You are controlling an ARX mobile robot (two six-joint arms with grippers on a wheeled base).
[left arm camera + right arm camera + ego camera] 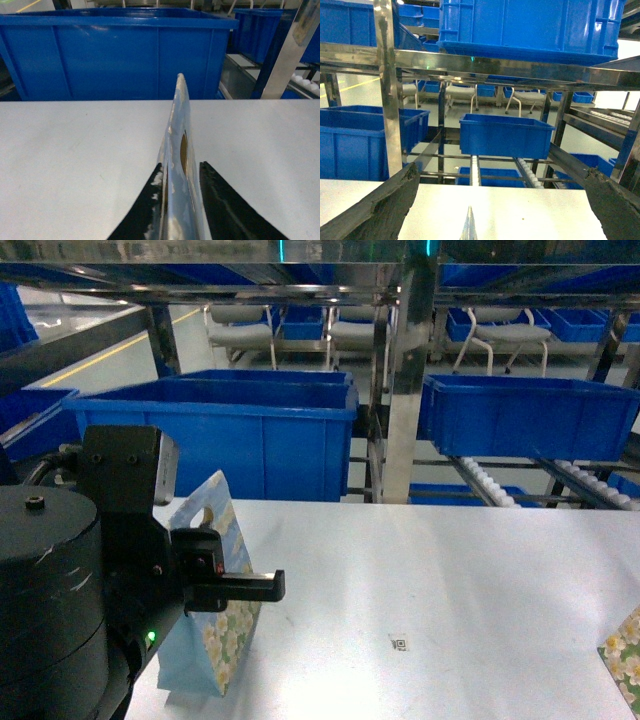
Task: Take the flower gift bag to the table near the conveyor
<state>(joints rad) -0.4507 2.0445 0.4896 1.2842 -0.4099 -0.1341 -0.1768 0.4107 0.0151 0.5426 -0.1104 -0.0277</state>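
The flower gift bag [222, 625] stands upright on the left part of the white table [450, 570], pale blue with white-yellow flowers at its base. My left gripper [262, 586] is shut on its upper part. From the left wrist the bag [175, 150] shows edge-on between the two black fingers [145, 215], which press on its sides. The conveyor [488, 483], a steel rack with white rollers, runs just beyond the table's far edge. My right gripper [502, 170] is open wide over the table, facing the conveyor [475, 172]; it is out of the head view.
Large blue bins [250, 430] sit behind the table's far edge, one more [525, 415] on the rack at right. A steel post [400, 390] stands between them. Another floral bag [625, 655] is at the table's right edge; a thin bag edge [468, 225] shows below the right gripper.
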